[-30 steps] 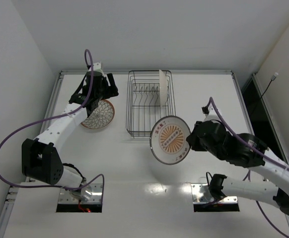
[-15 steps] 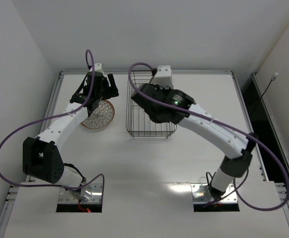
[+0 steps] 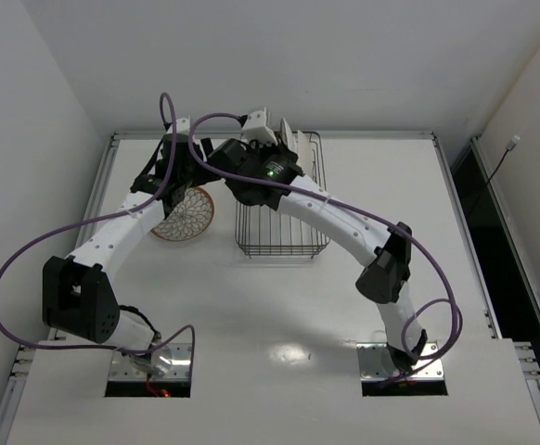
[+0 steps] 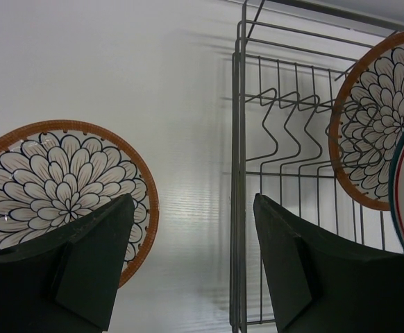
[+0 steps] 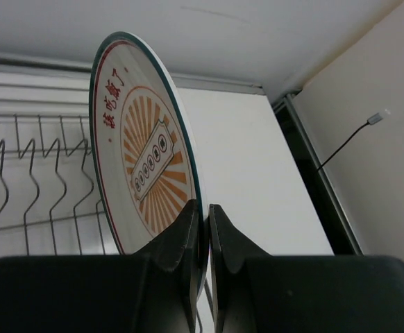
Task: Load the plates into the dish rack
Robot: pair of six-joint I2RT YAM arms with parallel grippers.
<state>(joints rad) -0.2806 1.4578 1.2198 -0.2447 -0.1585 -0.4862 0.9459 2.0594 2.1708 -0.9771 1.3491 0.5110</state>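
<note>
We see the right arm stretched over the dish rack (image 3: 279,254) to its far left corner, where the wrist hides much of the rack's far end from above. In the right wrist view, the right fingers (image 5: 186,239) are clenched on the lower rim of the sunburst plate (image 5: 143,166). It stands on edge over the rack's tines, with its orange-rayed face turned to the camera. The fingers cover its bottom edge, so we cannot tell whether it touches the wires.

A second plate, the racked plate (image 4: 368,125), stands on edge inside the rack, showing a petal pattern and an orange rim. Its right side is cut off by the frame. Just beside it, a curved sliver with a teal and red rim runs off the picture's right edge. It is probably the sunburst plate, though too little shows to be sure.

The flat plate (image 4: 56,177) lies face up on the table (image 3: 251,315) just left of the rack. The left fingers (image 4: 98,257) are spread wide with nothing between them. They hang above the strip of table between this plate and the rack's left rim, and one finger covers the plate's near edge.
</note>
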